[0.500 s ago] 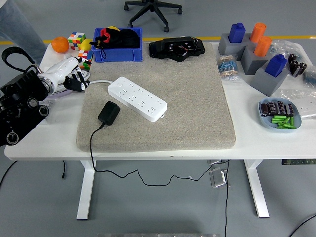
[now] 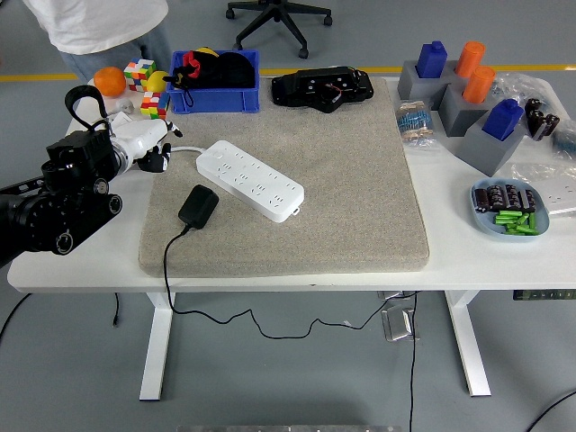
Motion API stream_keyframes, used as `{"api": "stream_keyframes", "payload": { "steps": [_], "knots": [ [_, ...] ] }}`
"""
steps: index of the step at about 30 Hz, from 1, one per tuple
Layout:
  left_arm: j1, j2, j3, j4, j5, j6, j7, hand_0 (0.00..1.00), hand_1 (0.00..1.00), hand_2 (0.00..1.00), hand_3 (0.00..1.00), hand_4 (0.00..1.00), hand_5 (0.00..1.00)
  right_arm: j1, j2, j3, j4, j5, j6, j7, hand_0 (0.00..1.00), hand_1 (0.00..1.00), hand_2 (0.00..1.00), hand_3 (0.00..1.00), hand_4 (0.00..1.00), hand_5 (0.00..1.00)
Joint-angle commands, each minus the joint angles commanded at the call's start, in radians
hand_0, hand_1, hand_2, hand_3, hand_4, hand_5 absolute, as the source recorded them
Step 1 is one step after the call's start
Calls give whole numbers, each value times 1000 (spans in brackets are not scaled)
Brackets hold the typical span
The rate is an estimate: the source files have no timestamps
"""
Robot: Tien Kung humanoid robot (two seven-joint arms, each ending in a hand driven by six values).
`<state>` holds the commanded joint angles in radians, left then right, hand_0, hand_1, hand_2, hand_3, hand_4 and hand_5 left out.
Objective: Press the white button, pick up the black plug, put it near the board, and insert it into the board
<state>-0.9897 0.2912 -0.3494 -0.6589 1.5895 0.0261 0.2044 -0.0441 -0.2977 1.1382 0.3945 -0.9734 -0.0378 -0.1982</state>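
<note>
A white power strip [image 2: 250,179] lies diagonally on a grey felt mat [image 2: 297,207]. Its white button is at the strip's left end [image 2: 211,154]. A black plug [image 2: 198,206] lies on the mat just in front of the strip, its black cord trailing off the table's front edge. My left hand [image 2: 151,144], white with dark fingertips, hovers at the mat's left edge, a short way left of the strip's button end. Its fingers are loosely curled and hold nothing. My right arm is not in view.
A blue bin [image 2: 216,81] with toys, a Rubik's cube [image 2: 139,72] and an orange [image 2: 110,81] stand at the back left. A black device [image 2: 324,88] is on the mat's back edge. Grey blocks with coloured pegs [image 2: 468,99] and a blue dish [image 2: 508,209] are right. A person [image 2: 99,27] stands at the far left.
My left arm has moved right and forward, bringing the hand closer to the strip's left end. A person has come further into view at the top left.
</note>
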Motion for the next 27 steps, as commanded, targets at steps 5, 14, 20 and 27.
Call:
{"api": "stream_keyframes", "payload": {
  "steps": [5,14,20,27],
  "knots": [
    [-5,-18,35,5,4,2,-10,86,53,128,827,40,2,0,-1,-4,0,1,0,0,703,643,653,601,676,423],
    [7,-27,34,-21,3,4,-11,86,57,130,828,96,2,-10,3,-2,-2,1,0,0,702,643,653,600,675,422],
    [25,-5,-25,-63,10,6,-10,102,69,137,828,137,2,-10,4,5,2,0,-1,1,702,643,653,600,675,422],
    [55,18,-88,-104,11,5,-8,137,128,159,827,167,2,-13,5,11,-1,-3,0,0,702,643,653,600,675,422]
  ]
}}
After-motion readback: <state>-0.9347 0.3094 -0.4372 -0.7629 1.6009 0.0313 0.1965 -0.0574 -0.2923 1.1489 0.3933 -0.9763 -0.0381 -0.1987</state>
